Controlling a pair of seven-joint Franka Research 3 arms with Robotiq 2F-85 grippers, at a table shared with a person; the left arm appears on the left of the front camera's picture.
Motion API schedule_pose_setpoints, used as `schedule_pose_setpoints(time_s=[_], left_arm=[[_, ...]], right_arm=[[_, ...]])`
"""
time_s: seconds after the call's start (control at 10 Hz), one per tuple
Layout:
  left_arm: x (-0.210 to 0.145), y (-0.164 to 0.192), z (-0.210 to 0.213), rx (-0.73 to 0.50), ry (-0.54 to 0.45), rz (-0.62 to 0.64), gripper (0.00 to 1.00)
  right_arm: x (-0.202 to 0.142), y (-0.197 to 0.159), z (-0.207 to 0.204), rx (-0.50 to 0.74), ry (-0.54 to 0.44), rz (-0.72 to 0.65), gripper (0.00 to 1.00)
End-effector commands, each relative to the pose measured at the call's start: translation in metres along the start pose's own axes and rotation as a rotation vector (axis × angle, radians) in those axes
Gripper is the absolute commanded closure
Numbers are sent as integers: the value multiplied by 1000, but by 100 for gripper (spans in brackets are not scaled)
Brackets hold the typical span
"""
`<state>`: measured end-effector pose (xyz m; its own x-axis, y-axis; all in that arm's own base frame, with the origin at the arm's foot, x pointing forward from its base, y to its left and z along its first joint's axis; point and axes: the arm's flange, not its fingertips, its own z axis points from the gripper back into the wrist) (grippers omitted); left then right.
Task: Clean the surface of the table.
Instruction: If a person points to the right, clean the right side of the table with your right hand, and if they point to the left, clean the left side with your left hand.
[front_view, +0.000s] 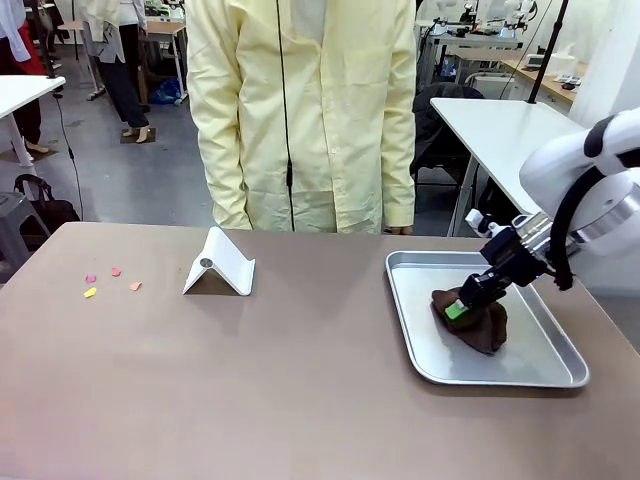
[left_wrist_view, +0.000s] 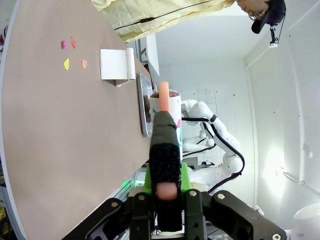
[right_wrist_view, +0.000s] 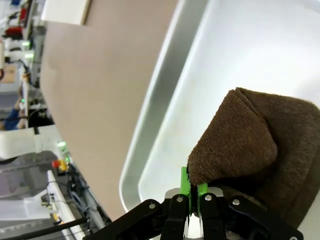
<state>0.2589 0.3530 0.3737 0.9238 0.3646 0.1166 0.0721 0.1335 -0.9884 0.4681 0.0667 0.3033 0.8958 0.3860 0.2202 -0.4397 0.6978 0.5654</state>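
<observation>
Brown cloth (front_view: 478, 322) lies bunched in the metal tray (front_view: 530, 355) at my right end of the counter (front_view: 300, 380). My right end effector (front_view: 458, 308) is down on it. The green pads are pressed together, pinching a fold at the cloth's near-left edge. In the right wrist view the rest of the cloth sits on the tray floor, so I judge it gripped but not yet lifted.

The counter top runs widest left to right. Its soiling is a small cluster of coloured paper scraps (front_view: 135, 286) near my far-left corner, well apart from the tray. A white folded stand (front_view: 220, 265) sits between tray and scraps, just beside the scraps' right side. A person (front_view: 300, 110) stands at the far edge, hands off the counter.

From the pinched cloth the scraps lie straight to my left, along the counter's long axis and slightly farther back. My judgement is that the coming move must clear the tray's raised left rim and then pass the stand on its near side.

My left end effector (left_wrist_view: 165, 172) is clamped on a dark stick (left_wrist_view: 164, 140) with a pinkish-orange tip; I cannot identify it. By side, my left arm is the nearer to the scraps.
</observation>
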Motion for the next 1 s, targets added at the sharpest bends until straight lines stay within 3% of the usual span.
schedule_pose_setpoints(time_s=[0.0, 0.3, 0.9], left_arm=[[-4, -4, -2, 2, -2, 2, 100], [-4, -4, -2, 2, -2, 2, 100], [-4, -4, -2, 2, -2, 2, 100]], right_arm=[[13, 8, -17, 47, -18, 66, 95], [14, 18, -27, 45, 14, 118, 95], [16, -11, -14, -201, -130, -99, 95]])
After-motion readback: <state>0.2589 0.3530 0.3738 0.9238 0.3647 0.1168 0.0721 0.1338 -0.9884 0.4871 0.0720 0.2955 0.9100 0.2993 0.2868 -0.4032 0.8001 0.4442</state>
